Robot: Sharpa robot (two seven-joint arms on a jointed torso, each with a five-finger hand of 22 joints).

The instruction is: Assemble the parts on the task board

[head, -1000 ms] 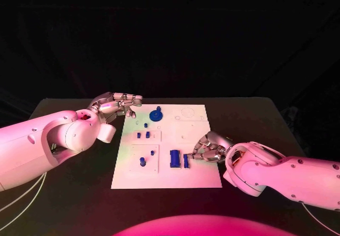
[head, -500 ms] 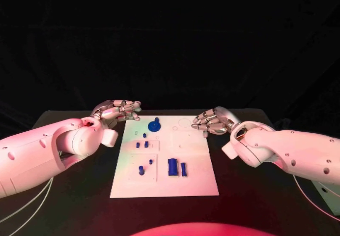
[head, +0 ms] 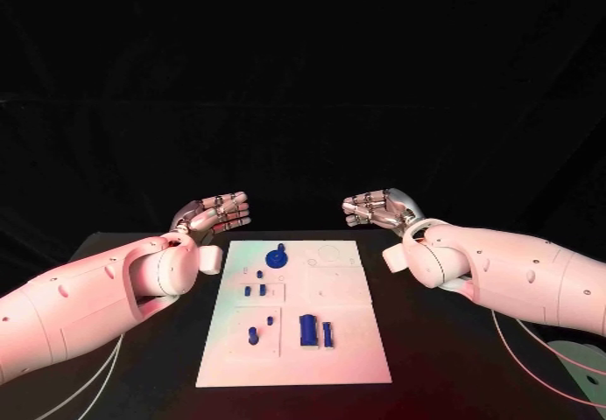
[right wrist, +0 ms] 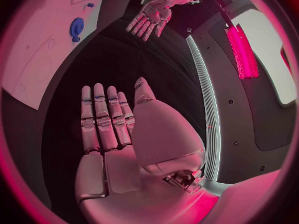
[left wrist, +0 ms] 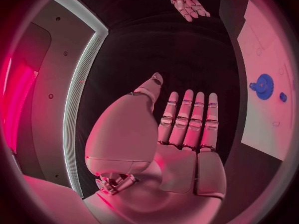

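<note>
Seemingly unfinished: both the left hand (head: 214, 213) and right hand (head: 380, 209) hover flat and empty beyond the task board (head: 348, 341), blue parts (head: 309, 330) lying loose nearer the robot

Both hands are raised beyond the far end of the task board (head: 298, 350), fingers extended and apart, holding nothing: left hand (head: 214, 213) off the far left corner, right hand (head: 379, 207) off the far right corner. An unobstructed gap lies between them. On the board, the blue gear (head: 278, 258) stands at the far end; small blue pegs (head: 254, 290) and two upright blue blocks (head: 316, 331) occupy the left and near-centre. The board's far right area is bare. Bare desk (head: 429, 350) flanks both long edges.
</note>
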